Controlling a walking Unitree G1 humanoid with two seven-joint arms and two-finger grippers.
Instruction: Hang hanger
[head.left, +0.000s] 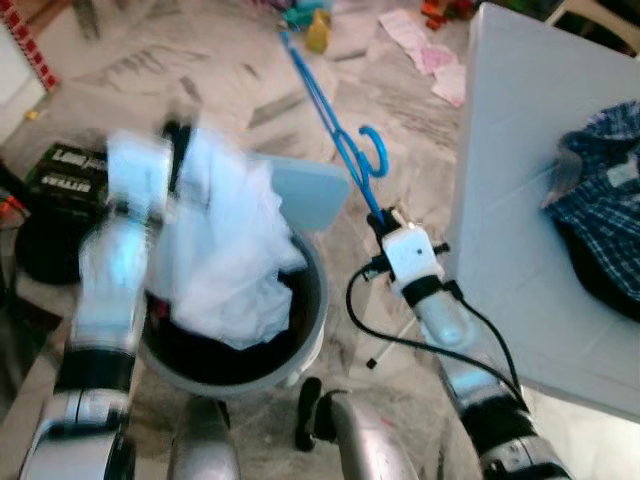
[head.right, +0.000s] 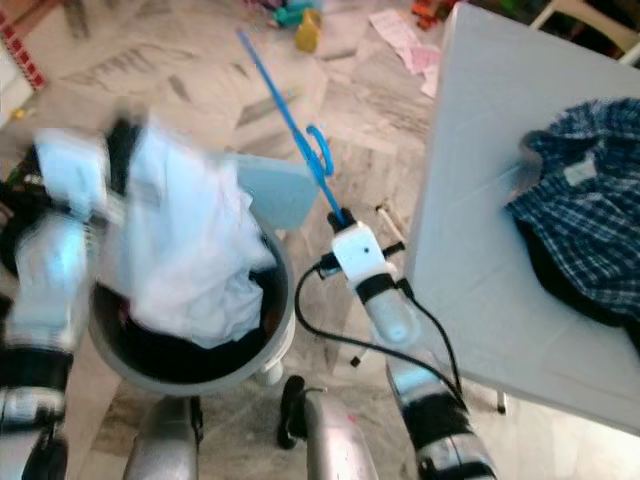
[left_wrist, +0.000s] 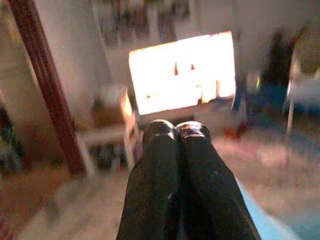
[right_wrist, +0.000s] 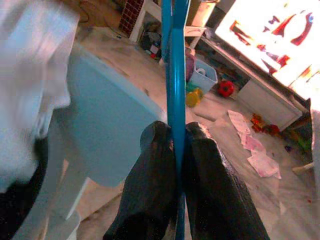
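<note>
Right gripper (right_wrist: 176, 137): reaching out over the floor in front of the robot, its fingers (right_wrist: 150, 165) clamping the blue hanger (head.left: 335, 125) from both sides.
Blue hanger: sticking up and away from the right gripper over the marble floor (head.left: 200, 70), its hook (head.left: 375, 150) curling just above the grip, beside the edge of the white surface (head.left: 520, 150).
Left gripper (left_wrist: 175, 131): being held up at the robot's left, blurred in the head views; its fingers (left_wrist: 155, 165) are pressing together. Whether they are pinching the white cloth (head.left: 225, 250) cannot be told.
White cloth: hanging bunched over the round grey basket (head.left: 310, 330), which is holding dark contents.
Light blue lid (head.left: 305, 190): leaning behind the basket.
Plaid shirt (head.left: 600, 200): lying on the white surface, at its far right.
</note>
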